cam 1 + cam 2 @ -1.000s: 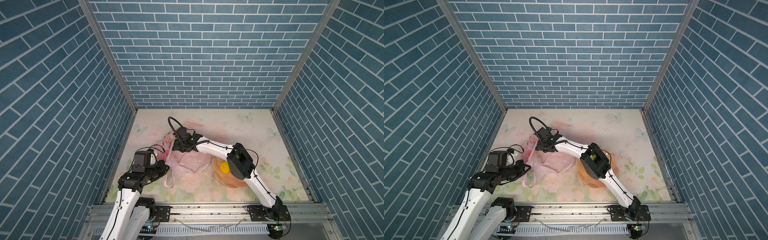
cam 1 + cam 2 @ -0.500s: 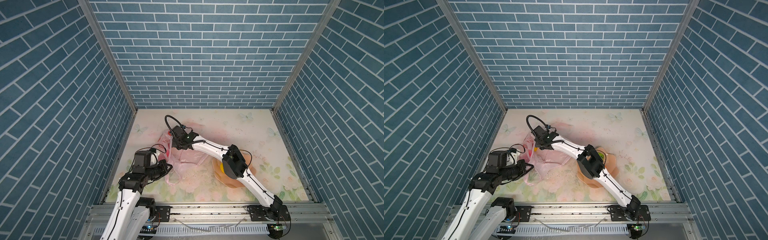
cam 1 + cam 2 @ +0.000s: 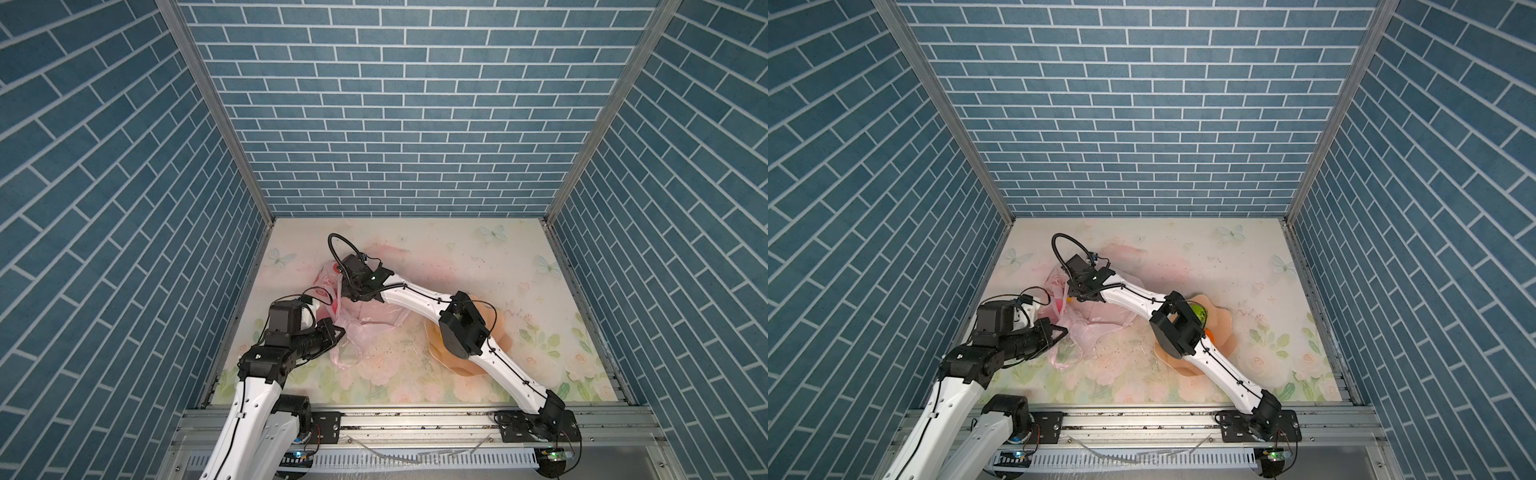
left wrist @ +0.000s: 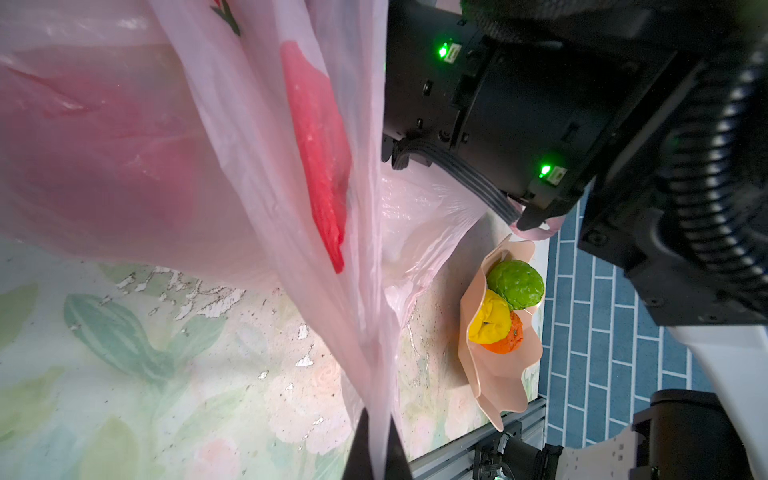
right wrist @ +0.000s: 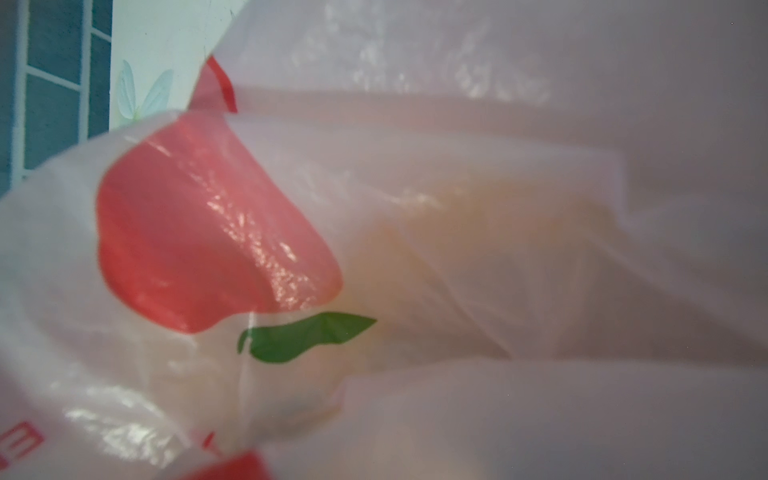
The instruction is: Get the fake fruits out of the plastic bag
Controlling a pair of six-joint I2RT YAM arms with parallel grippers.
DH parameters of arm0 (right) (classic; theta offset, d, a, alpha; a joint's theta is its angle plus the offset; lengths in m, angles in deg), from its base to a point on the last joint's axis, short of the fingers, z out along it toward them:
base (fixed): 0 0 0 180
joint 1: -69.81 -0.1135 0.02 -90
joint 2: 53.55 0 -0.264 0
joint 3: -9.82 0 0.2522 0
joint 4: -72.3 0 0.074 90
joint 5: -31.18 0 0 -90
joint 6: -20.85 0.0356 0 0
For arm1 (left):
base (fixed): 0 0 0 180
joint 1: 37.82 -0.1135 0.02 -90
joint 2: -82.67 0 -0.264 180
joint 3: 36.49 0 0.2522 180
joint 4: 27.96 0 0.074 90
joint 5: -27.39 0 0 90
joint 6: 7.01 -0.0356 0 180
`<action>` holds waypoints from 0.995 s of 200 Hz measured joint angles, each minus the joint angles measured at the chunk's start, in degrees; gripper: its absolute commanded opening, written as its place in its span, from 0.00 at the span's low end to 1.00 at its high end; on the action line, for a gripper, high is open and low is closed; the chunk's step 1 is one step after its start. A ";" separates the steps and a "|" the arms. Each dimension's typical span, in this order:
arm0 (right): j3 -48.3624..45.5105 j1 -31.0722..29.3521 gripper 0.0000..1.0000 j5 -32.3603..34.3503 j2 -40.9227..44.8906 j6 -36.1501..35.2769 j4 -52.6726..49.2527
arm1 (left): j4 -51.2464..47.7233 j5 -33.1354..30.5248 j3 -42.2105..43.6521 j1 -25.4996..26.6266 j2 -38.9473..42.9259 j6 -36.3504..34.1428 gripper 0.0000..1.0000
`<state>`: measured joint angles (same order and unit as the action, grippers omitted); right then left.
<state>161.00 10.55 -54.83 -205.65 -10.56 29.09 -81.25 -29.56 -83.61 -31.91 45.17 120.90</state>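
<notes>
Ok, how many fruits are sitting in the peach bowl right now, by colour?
green fruit: 1
yellow fruit: 1
orange fruit: 1
Total in the peach bowl: 3
What remains inside the plastic bag cannot be counted through the film.

Pink plastic bag [image 5: 540, 124] fills the lens! Red apple print [image 5: 199, 232] up close, green leaf print [image 5: 303, 336] at its five o'clock, a blurred yellowish shape [image 5: 478, 266] behind the film at three.
</notes>
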 measured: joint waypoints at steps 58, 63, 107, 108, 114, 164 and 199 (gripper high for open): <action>0.79 -0.09 0.33 1.07 -0.33 0.13 0.35 | -0.07 0.07 0.00 0.00 -0.66 -0.07 0.00; 0.52 -0.09 0.32 1.27 -0.22 0.11 0.57 | -0.07 0.07 0.00 0.00 -0.83 -0.09 0.00; -7.43 0.44 0.27 2.64 4.07 0.09 4.28 | -1.09 -0.44 0.00 0.00 -1.38 -0.13 0.00; -7.76 0.48 0.27 2.69 4.28 0.09 4.42 | -1.11 -0.44 0.00 0.00 -1.38 -0.13 0.00; -9.09 0.63 0.27 2.86 5.03 0.09 4.87 | -1.38 -0.55 0.00 0.00 -1.36 -0.13 0.00; -18.64 2.08 0.27 3.39 10.54 -0.15 7.93 | -3.89 -2.21 -0.20 0.00 -1.25 -0.20 0.00; -20.39 2.67 0.33 3.30 11.50 -0.70 8.55 | -4.72 -3.50 -1.11 0.00 -1.46 -0.22 0.00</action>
<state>140.61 13.21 -51.53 -194.15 -11.26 37.63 -85.97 -33.05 -84.73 -31.91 43.71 120.68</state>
